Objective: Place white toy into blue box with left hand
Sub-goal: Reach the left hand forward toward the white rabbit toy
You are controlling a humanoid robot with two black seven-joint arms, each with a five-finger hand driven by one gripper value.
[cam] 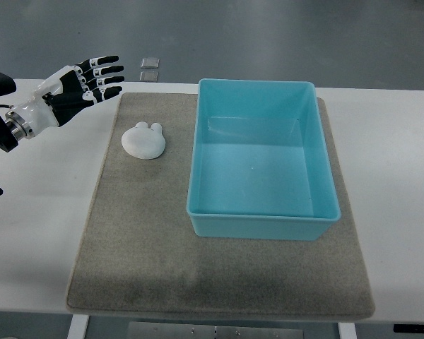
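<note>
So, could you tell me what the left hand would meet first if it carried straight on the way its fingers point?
Probably nothing: the left hand points right, past the far side of the white toy, toward the blue box's far corner. Height is unclear.

A white table bears a grey mat.

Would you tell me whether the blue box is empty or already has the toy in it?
Empty: the blue box shows only its bare floor, and the white toy lies outside it on the mat.
</note>
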